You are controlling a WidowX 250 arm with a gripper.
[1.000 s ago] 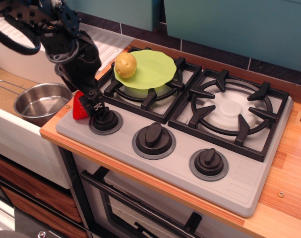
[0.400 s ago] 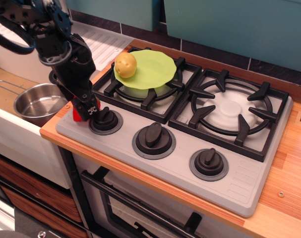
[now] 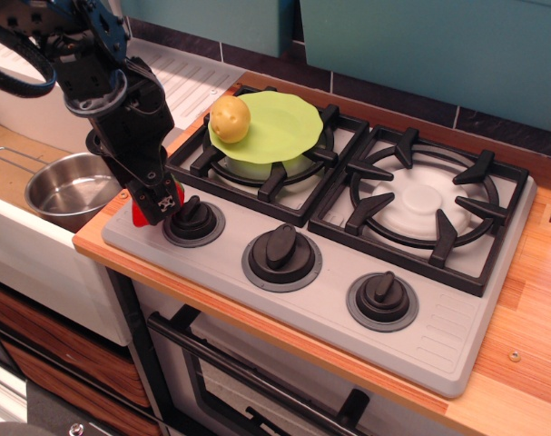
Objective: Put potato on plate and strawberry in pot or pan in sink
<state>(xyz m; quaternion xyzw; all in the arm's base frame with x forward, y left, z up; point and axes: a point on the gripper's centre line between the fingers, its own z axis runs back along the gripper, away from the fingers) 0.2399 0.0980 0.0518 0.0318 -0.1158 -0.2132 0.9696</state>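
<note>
Gripper (image 3: 159, 204) sits low over the strawberry (image 3: 146, 215) at the front-left corner of the stove, next to the leftmost knob (image 3: 193, 221). Only one view, so everything comes from it.

Change: a second ago the gripper stood beside the strawberry with much of the red fruit showing to its left; since then it has shifted left over it. Now just a small red patch shows under and around the fingertips. Jaws look narrowed onto the fruit, but the black fingers hide the contact, so I cannot tell whether the grip is actually closed. Strawberry looks not lifted, seemingly on the grey stove top near the orange edge of the surface (image 3: 103, 238).

Meaning for the task: potato (image 3: 230, 119) already lies on the green plate (image 3: 280, 123), which rests on the rear-left burner, so that half looks done. Strawberry half is at the grasp step. The pot (image 3: 71, 188) waits in the sink (image 3: 12, 150), just left of the stove and near the gripper, empty as far as visible.

Pose: arm comes in from the upper left, wrist pitched down and leaning forward-right, fingers pointing down at the stove corner. Cables loop behind it at the top-left.
</note>
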